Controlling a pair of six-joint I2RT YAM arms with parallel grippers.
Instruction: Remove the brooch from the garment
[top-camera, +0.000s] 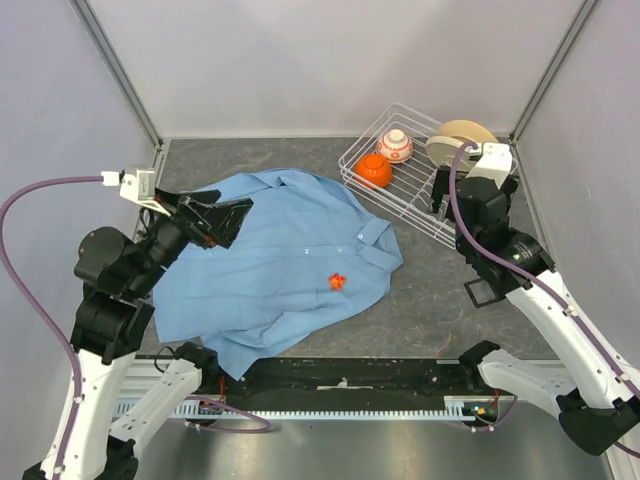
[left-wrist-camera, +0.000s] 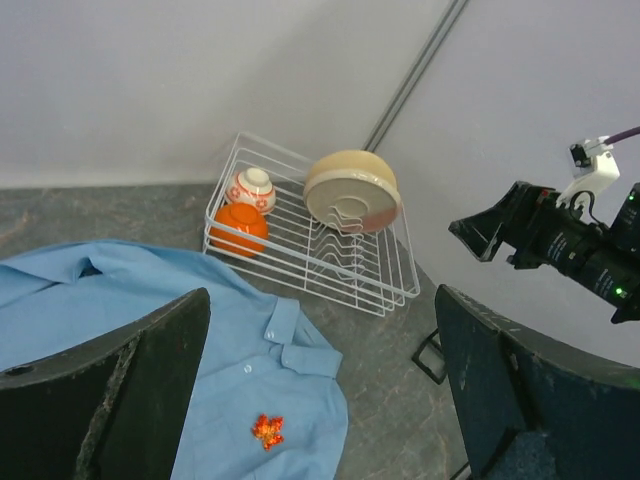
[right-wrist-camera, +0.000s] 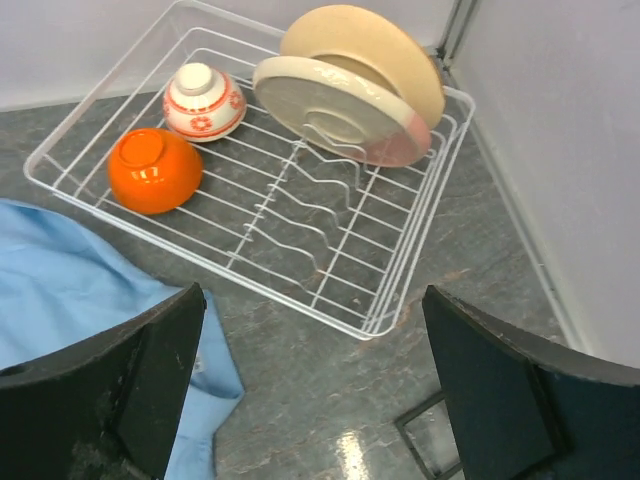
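Observation:
The light blue shirt (top-camera: 270, 265) lies spread and wrinkled on the dark table. The tiny orange-red brooch (top-camera: 338, 281) is pinned near the shirt's right edge, below the collar; it also shows in the left wrist view (left-wrist-camera: 267, 430). My left gripper (top-camera: 228, 222) is open and empty, held above the shirt's upper left part, well left of the brooch. My right gripper (top-camera: 444, 207) is open and empty, raised over the near right corner of the wire rack (top-camera: 405, 190), away from the shirt (right-wrist-camera: 60, 290).
The white wire rack (right-wrist-camera: 330, 310) at the back right holds an orange bowl (top-camera: 373, 170), a red-patterned white bowl (top-camera: 395, 146) and two upright beige plates (top-camera: 456, 140). Grey walls close in on three sides. A black square marker (top-camera: 484, 291) lies right of the shirt.

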